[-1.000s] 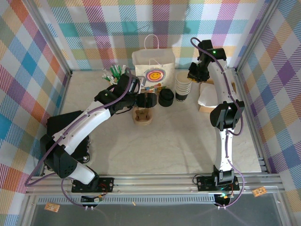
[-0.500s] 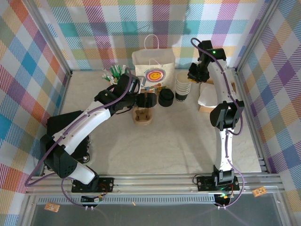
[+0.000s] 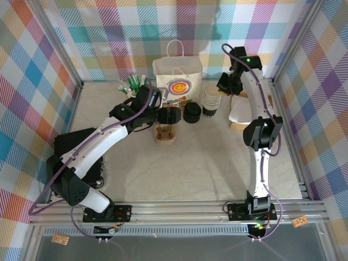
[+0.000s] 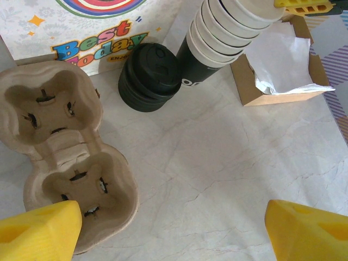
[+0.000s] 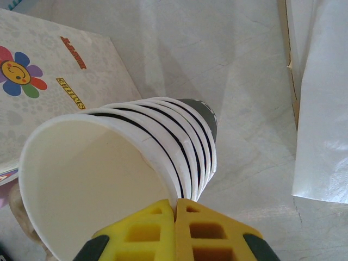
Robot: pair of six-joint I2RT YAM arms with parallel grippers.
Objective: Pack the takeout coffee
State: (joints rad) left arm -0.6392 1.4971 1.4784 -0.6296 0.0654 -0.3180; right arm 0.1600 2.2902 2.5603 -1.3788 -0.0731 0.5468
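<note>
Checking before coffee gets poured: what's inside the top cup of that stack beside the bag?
The top cup shows bare cream wall inside and nothing in it. Its floor isn't clearly seen, and it covers the insides of the nested cups beneath.

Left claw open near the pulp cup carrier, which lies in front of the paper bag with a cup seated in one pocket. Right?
No. Both pockets of the pulp cup carrier are empty, as the left wrist view shows. The left claw is open near it, and it lies in front of the paper bag.
</note>
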